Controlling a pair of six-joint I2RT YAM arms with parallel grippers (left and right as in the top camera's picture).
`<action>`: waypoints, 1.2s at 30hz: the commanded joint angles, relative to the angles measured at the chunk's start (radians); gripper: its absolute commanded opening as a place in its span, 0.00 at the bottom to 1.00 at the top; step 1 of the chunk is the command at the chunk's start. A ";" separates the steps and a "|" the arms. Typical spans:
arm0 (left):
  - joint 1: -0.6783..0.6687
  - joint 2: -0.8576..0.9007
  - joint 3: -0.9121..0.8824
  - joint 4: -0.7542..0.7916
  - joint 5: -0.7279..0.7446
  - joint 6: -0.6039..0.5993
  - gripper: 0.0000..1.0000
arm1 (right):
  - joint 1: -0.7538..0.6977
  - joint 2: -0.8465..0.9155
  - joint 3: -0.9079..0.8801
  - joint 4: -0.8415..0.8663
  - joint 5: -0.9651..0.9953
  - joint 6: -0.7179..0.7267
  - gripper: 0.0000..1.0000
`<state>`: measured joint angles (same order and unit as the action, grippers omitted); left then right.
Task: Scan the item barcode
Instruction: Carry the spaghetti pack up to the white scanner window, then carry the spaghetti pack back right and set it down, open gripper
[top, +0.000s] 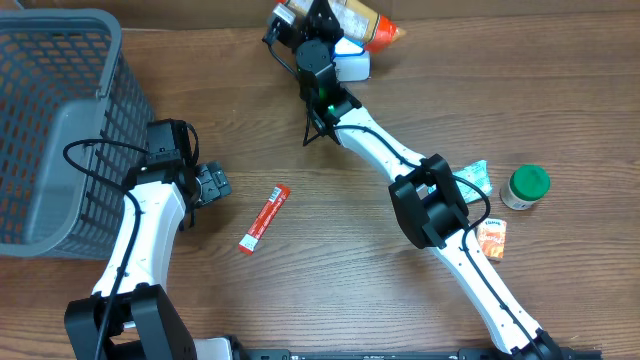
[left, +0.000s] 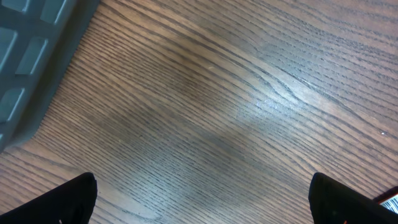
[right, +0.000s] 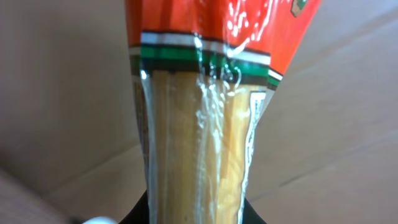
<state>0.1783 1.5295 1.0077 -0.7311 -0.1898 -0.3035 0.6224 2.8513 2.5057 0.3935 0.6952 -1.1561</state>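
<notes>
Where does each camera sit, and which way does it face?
Overhead: above the table, looking straight down; left arm and right arm show.
Left wrist: on the left arm, facing down at table and basket corner; open fingertips show.
Right wrist: on the right arm, facing the gripped orange packet; fingers barely show.
Shared: basket in overhead and left wrist; packet in overhead and right wrist.

- Left arm (top: 140, 235) is bent close to its base, and the left pincer (top: 207, 185) is spread wide, facing downward.
- Right arm (top: 380, 140) is stretched far forward, with the right pincer (top: 318, 22) clamped on a packet (right: 199, 124).
</notes>
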 joint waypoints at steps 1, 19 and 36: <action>-0.003 -0.004 0.018 0.003 0.007 0.009 1.00 | -0.001 -0.010 0.035 -0.041 -0.014 0.103 0.04; -0.003 -0.004 0.018 0.003 0.007 0.009 1.00 | 0.012 -0.348 0.036 -0.259 0.098 0.318 0.03; -0.003 -0.004 0.018 0.003 0.007 0.009 1.00 | -0.143 -0.617 0.028 -1.977 -0.389 1.367 0.04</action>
<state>0.1783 1.5295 1.0077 -0.7311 -0.1898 -0.3035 0.5480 2.1952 2.5332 -1.5330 0.5472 0.0166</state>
